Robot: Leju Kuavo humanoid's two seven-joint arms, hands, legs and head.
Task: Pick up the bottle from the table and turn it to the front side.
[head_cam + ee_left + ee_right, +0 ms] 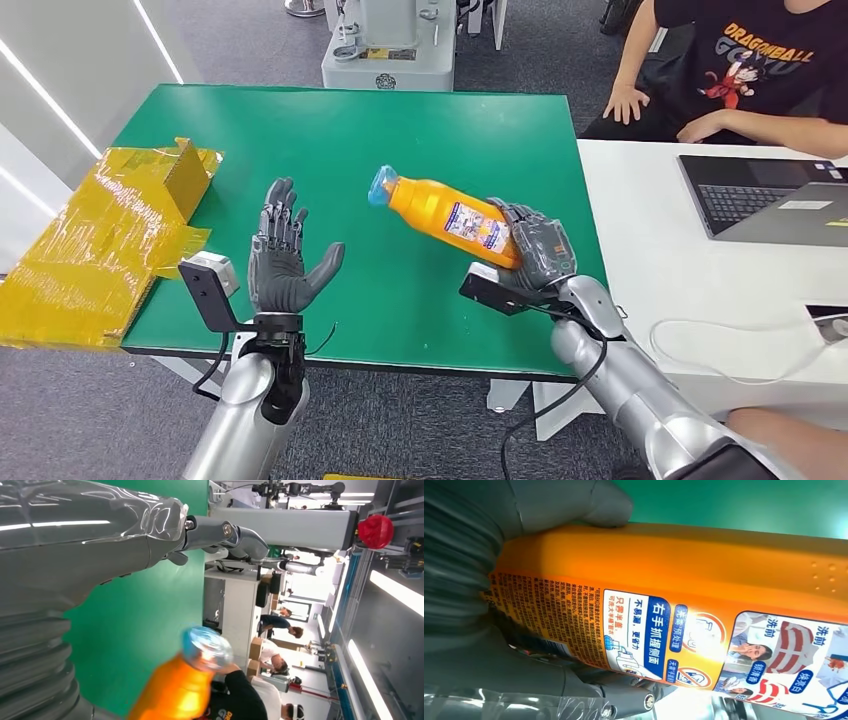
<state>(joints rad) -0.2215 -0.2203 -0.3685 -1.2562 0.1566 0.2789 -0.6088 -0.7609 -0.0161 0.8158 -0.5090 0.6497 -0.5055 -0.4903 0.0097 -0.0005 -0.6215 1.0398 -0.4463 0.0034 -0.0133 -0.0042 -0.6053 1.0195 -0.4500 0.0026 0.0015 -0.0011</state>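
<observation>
One bottle (pixel 450 218), base gripped in the right hand (pixel 535 250), slants cap-first toward the spread, empty left hand (pixel 285 265).

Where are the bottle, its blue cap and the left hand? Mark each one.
bottle (pixel 450 215): head view, on the orange body near the label.
blue cap (pixel 381 186): head view, on the cap's side.
left hand (pixel 283 268): head view, on the open palm.
</observation>
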